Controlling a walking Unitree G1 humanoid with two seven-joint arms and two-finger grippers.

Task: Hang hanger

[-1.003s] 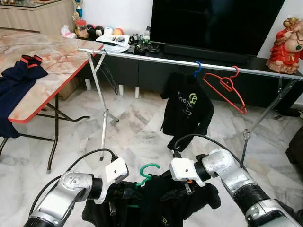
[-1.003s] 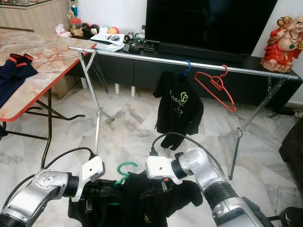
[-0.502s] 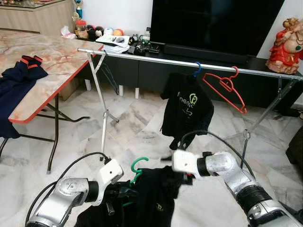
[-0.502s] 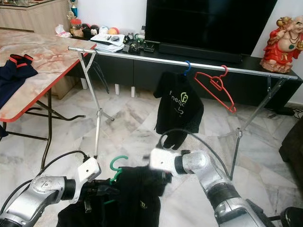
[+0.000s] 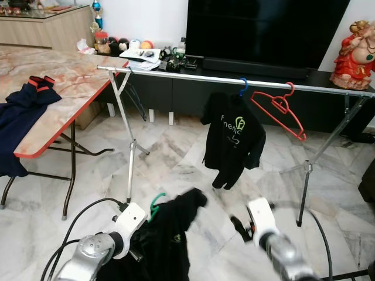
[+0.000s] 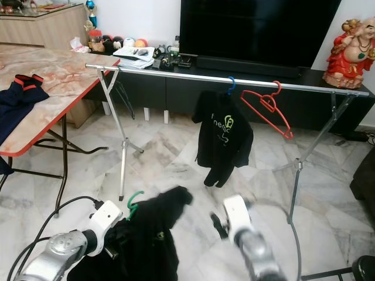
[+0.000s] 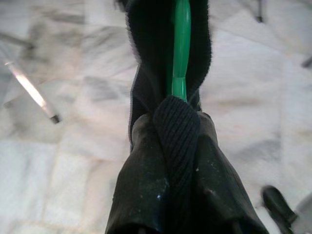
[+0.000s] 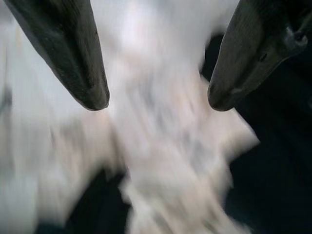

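Under black shirt (image 5: 170,246), green hanger (image 5: 154,204) mostly hidden.

A long silver metal clothes rail (image 5: 193,75) on tripod legs is standing on the marble floor, carrying a black T-shirt with a green logo (image 5: 232,134) on a blue hook and a bare red plastic hanger (image 5: 279,109). Low in front, the left arm is holding up a black garment (image 5: 169,237) on a green plastic hanger (image 5: 154,206). The right gripper (image 5: 239,227) is appearing blurred, just beside the garment.
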